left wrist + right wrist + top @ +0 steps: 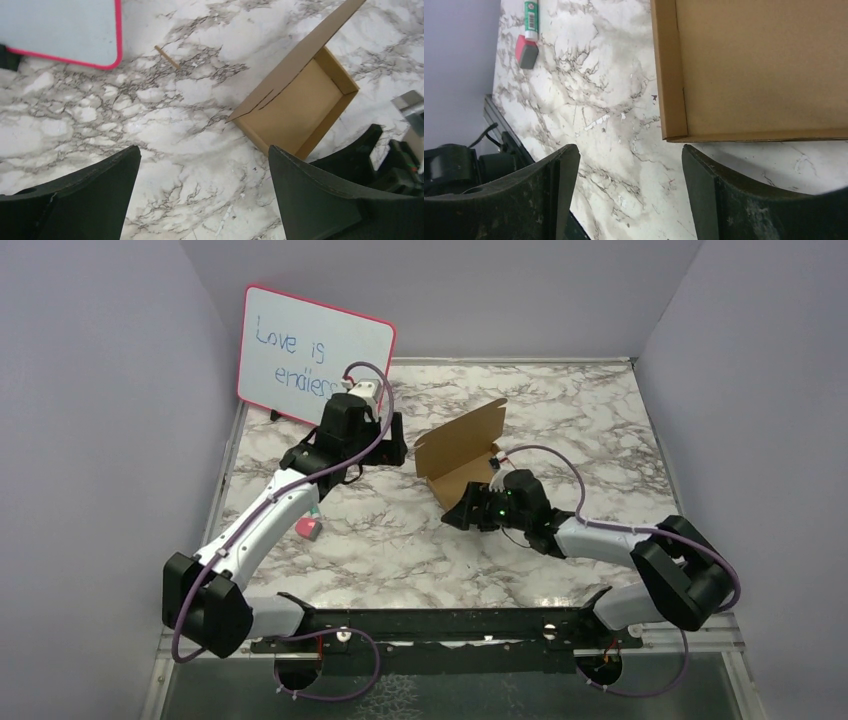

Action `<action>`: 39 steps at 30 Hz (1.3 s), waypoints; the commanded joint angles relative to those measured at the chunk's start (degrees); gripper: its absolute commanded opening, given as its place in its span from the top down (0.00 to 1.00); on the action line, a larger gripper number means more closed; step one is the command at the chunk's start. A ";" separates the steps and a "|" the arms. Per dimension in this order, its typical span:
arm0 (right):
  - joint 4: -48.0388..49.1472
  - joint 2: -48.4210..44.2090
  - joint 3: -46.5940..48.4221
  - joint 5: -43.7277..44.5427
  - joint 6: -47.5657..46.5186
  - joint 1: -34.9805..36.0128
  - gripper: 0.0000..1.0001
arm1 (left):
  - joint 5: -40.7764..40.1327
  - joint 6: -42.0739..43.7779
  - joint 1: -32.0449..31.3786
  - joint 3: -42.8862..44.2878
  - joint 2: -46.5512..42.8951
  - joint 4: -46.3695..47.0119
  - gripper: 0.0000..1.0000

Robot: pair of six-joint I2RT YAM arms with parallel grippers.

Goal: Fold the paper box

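Observation:
The paper box (462, 453) is a shallow brown cardboard tray with its lid flap standing up at the back, in the middle of the marble table. In the left wrist view the box (300, 100) lies up and right of my fingers. In the right wrist view its near corner (674, 100) is just above my fingers. My left gripper (392, 445) is open and empty, just left of the box. My right gripper (462, 515) is open and empty, at the box's near corner, not touching it.
A pink-framed whiteboard (313, 358) stands at the back left. A pink-and-grey eraser (309, 528) and a glue stick (530, 17) lie at the left, near the left arm. A small brown sliver (167, 56) lies on the table (400, 550). Purple walls enclose the table.

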 commanded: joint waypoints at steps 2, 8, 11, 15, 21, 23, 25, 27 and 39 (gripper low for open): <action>-18.01 -8.58 3.75 5.81 -11.70 0.26 0.18 | -6.99 -4.94 -0.04 -6.91 -6.44 3.27 0.01; -25.20 -14.92 6.15 12.17 -18.80 -7.46 0.17 | -8.14 -8.14 0.29 -14.72 -12.84 5.82 0.01; -21.37 -14.75 6.63 8.32 -17.91 -15.35 0.21 | -7.89 -10.98 0.31 -19.43 -15.60 8.44 0.01; -14.95 -10.24 7.19 4.32 -14.44 -22.68 0.24 | -5.41 -15.82 0.31 -26.83 -18.87 14.03 0.01; -9.79 -0.51 11.35 3.78 -14.95 -27.12 0.32 | -1.44 -19.94 0.31 -32.77 -19.38 20.68 0.01; -9.71 2.64 13.06 4.38 -15.73 -27.29 0.33 | -1.56 -19.96 0.31 -33.14 -18.61 21.13 0.01; -8.93 5.31 14.03 3.98 -16.53 -27.36 0.37 | -1.79 -19.78 0.31 -33.76 -17.91 22.02 0.01; -8.77 7.46 14.66 3.33 -17.37 -27.28 0.40 | -1.89 -19.62 0.31 -34.38 -17.50 22.99 0.01; -7.08 7.13 8.98 -3.87 -16.47 -24.46 0.50 | -2.00 -18.15 0.31 -33.92 -14.98 24.35 0.01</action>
